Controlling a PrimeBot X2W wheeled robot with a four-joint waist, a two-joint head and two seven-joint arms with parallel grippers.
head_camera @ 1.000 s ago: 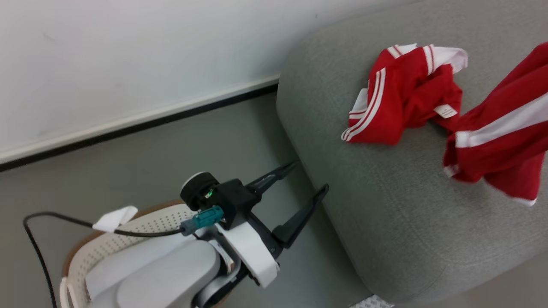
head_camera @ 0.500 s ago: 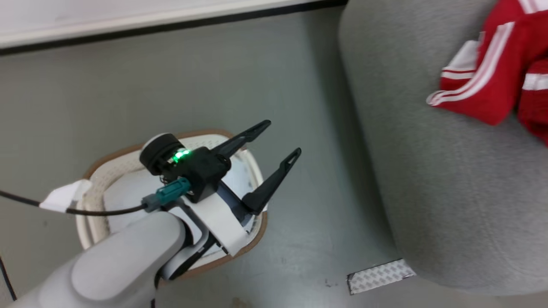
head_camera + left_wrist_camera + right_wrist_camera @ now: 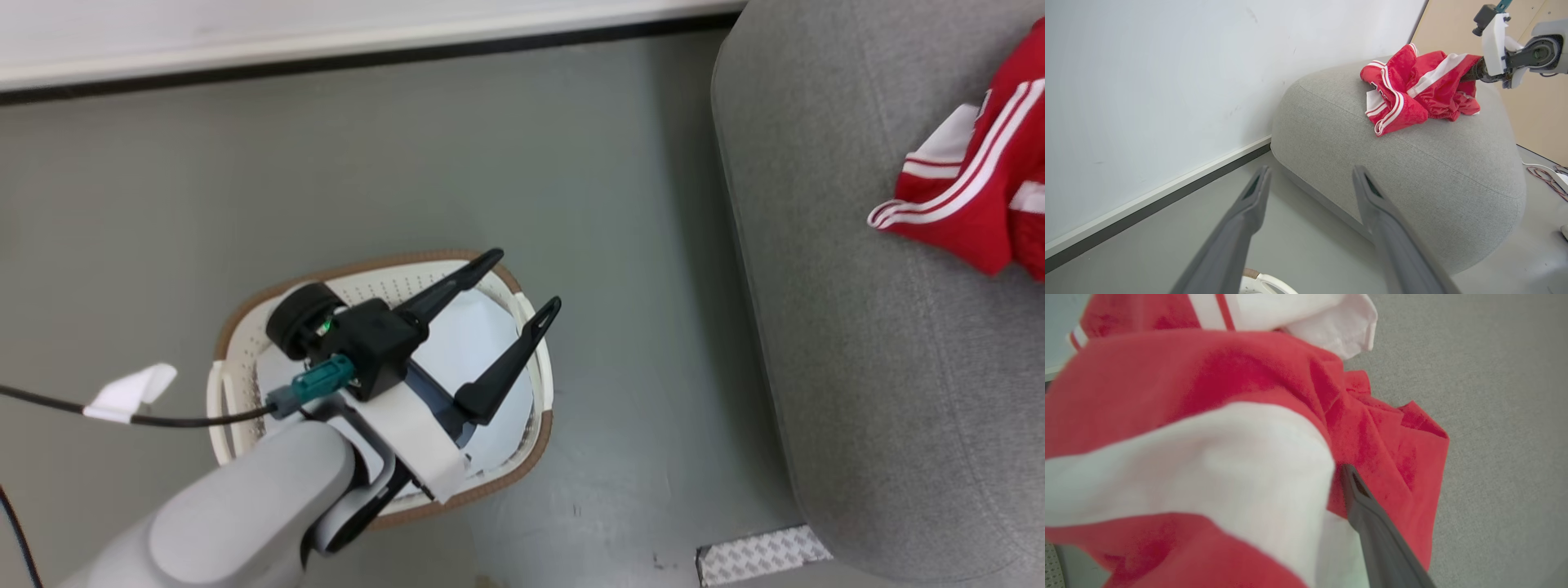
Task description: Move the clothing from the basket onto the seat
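Note:
The red clothing with white stripes lies bunched on top of the grey seat; its edge also shows at the right on the seat. The cream basket with a brown rim stands on the floor left of the seat, a pale flat pad on its bottom. My left gripper hovers open above the basket, nothing between its fingers. My right gripper is in the clothing on the seat, open: one finger stands bare and cloth covers the other.
A white wall with a dark skirting line runs behind the grey floor. A textured tape patch lies at the seat's foot. A black cable with a white tag trails off my left wrist. Cables lie beyond the seat.
The head camera has swung down and left, so the basket is now in fuller view. The red garment that hung in the air at the right now rests on the seat. My left gripper stays open.

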